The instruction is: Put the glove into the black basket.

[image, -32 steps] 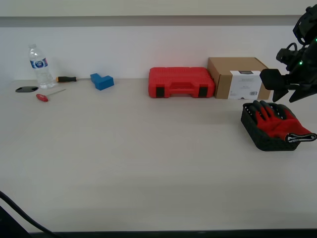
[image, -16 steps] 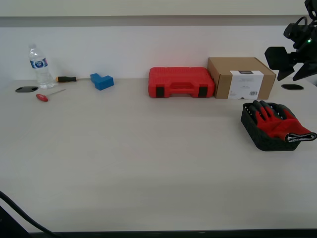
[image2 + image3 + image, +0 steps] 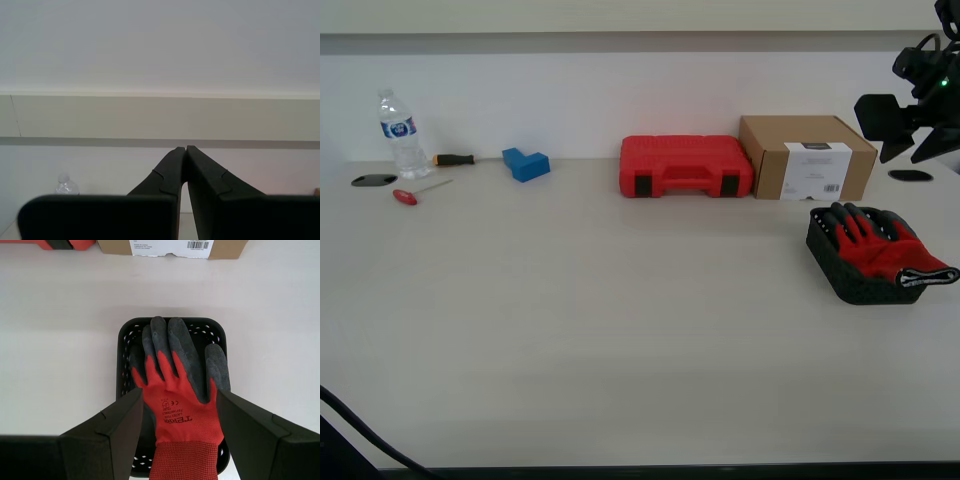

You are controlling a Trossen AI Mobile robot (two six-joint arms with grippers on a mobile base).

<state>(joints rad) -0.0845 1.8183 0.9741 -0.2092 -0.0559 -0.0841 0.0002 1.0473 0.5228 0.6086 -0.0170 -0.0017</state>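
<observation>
The red glove (image 3: pixel 882 245) with dark grey fingers lies in the black basket (image 3: pixel 850 282) at the exterior view's right, its cuff hanging over the near rim. In the first wrist view the glove (image 3: pixel 175 370) lies palm down inside the basket (image 3: pixel 125 340). My first gripper (image 3: pixel 179 396) is open and empty, hanging above the glove, apart from it. In the exterior view it (image 3: pixel 895 130) is raised above and behind the basket. My second gripper (image 3: pixel 185 149) is shut on nothing and faces the wall; it does not show in the exterior view.
A red tool case (image 3: pixel 685 165) and a brown cardboard box (image 3: pixel 807 155) stand along the back wall beside the basket. A water bottle (image 3: pixel 400 135), a blue block (image 3: pixel 526 163) and two screwdrivers (image 3: pixel 420 192) lie at the back on the exterior view's left.
My first gripper has risen from just behind the basket to well above it, then held still. The glove and the basket have not moved.
</observation>
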